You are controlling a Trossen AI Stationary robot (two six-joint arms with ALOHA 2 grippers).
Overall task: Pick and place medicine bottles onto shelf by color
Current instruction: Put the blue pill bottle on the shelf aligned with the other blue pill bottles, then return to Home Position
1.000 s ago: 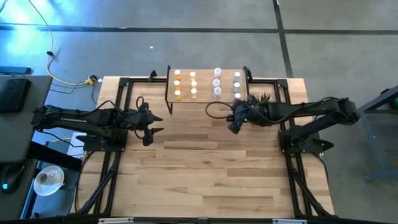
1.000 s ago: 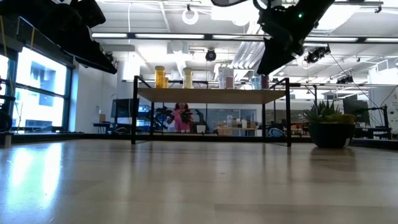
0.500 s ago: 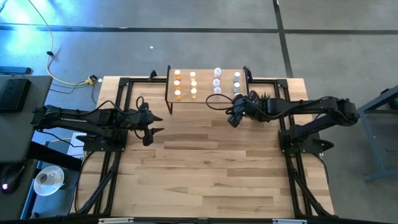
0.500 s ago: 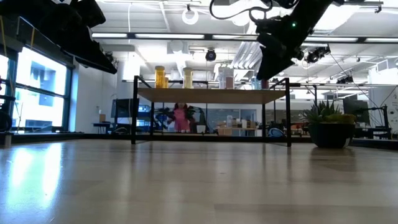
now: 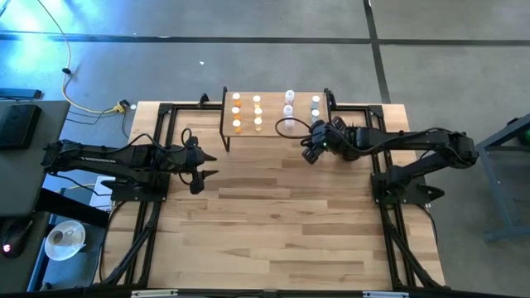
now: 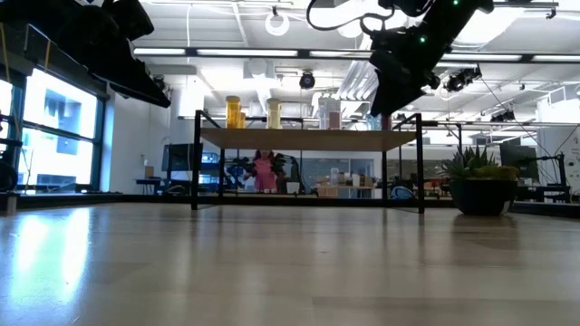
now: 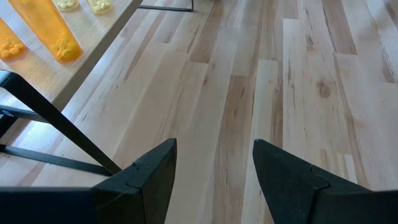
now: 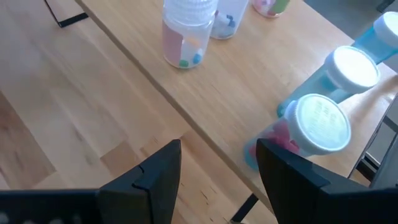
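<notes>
Hovering beside the right arm's spread, empty fingers [image 8: 161, 171]: blue-tinted bottles [image 8: 320, 124] on shelf [image 8: 236, 81].

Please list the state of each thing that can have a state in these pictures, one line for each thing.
left end effector: open, empty, above the bare table.
right end effector: open, empty, at the shelf's front edge.
medicine bottles: upright on the shelf, caps on.
shelf: standing, loaded.
potted plant: upright.

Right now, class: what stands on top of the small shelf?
On the shelf stand white-capped medicine bottles in columns: orange on the left, pale and bluish ones on the right. The right gripper hovers over the shelf's front right edge, hiding whatever lies beneath that arm.
</notes>
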